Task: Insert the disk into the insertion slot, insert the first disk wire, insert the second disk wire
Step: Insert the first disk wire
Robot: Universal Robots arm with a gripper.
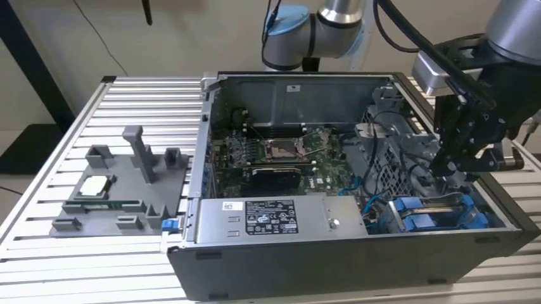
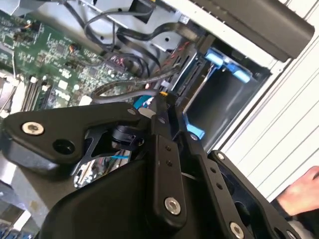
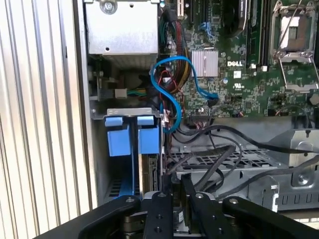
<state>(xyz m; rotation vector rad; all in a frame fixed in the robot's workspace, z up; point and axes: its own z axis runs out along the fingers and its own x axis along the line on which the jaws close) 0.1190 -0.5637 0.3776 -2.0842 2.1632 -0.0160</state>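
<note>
The pincer (image 1: 444, 172) hangs low over the open computer case (image 1: 253, 266), at the right of the exterior view. It is nearly closed. In the first wrist view it sits just beside the disk (image 3: 149, 144), whose blue caddy stands seated in the insertion slot (image 2: 224, 104). Black cables (image 3: 224, 149) cross close by, and their ends are hard to make out. A hand (image 2: 302, 191), cut off, shows at the lower right of the second wrist view. The case rests on a slatted metal bench (image 1: 127, 101), with a grey parts tray (image 1: 110, 190) at the left and a pale wall behind.
</note>
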